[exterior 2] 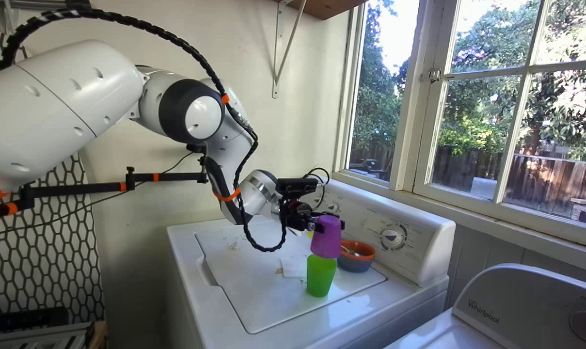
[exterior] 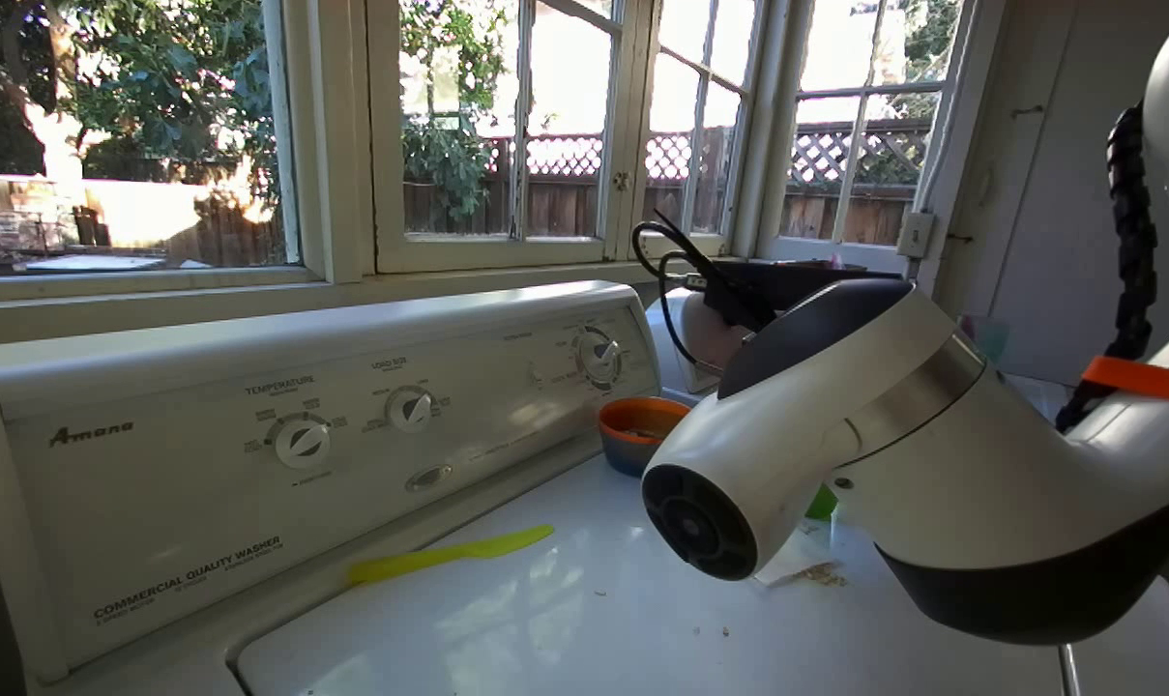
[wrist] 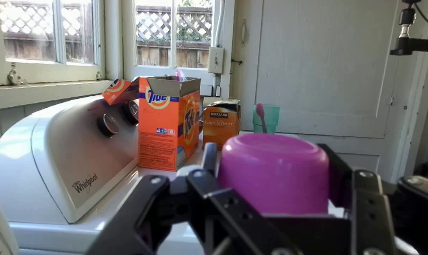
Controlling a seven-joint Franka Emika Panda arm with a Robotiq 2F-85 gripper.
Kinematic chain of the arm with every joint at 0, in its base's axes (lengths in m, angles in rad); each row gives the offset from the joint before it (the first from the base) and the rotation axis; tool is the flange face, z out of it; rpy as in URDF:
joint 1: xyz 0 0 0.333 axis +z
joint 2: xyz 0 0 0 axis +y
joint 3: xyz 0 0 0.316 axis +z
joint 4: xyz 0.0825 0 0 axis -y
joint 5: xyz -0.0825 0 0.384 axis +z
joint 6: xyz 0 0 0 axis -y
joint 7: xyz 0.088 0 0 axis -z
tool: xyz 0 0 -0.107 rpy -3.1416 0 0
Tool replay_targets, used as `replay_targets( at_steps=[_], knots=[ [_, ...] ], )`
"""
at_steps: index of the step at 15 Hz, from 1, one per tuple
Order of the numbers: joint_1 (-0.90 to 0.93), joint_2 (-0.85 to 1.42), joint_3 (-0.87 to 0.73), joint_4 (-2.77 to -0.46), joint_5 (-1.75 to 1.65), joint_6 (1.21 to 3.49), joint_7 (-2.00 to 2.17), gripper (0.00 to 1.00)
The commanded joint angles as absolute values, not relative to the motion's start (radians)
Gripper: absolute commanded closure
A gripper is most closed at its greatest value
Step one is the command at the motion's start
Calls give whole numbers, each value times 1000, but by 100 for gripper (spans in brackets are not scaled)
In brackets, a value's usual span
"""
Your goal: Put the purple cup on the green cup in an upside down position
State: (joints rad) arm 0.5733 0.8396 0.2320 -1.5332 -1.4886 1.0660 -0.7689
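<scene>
My claw (exterior 2: 329,225), its fingers (wrist: 338,177) pressing from both sides, is clamped on the purple cup (wrist: 274,177); in the wrist view the cup's closed base faces up, so it already hangs upside down, long axis about upright. Just below it in an exterior view comes the green cup (exterior 2: 321,276), standing wide end up on the washer lid (exterior 2: 268,300); from the purple cup it lies at six o'clock, a touch toward seven. The coming move turns on this: rim above rim, two axes nearly in line. The edges overlap in that view, and I cannot tell whether they touch or a thin gap parts them. I judge the task close to done, with perhaps a slight shift toward nine o'clock in that view and a gentle lowering before I let go; set down off-centre, the purple cup could slip from the green rim. A little farther, at about two o'clock from the green cup, sits the orange-rimmed bowl (exterior 2: 355,265), apart from it. Farthest, in the wrist view, the detergent box (wrist: 159,136) stands at about ten o'clock from the purple cup, well apart from it.
</scene>
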Motion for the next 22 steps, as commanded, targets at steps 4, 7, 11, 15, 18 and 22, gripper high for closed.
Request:
replay_targets(
  at_steps=[4, 7, 11, 15, 18, 22],
  knots=[
    [545, 838, 265, -1532, -1429, 1044, -771, 56],
    [539, 838, 273, -1531, -1415, 1050, -771, 56],
    [538, 839, 283, -1530, -1405, 1056, -768, 56],
    [537, 841, 285, -1531, -1411, 1065, -767, 56],
    [535, 843, 283, -1531, -1416, 1069, -764, 56],
    [530, 848, 284, -1527, -1418, 1079, -763, 56]
  ],
)
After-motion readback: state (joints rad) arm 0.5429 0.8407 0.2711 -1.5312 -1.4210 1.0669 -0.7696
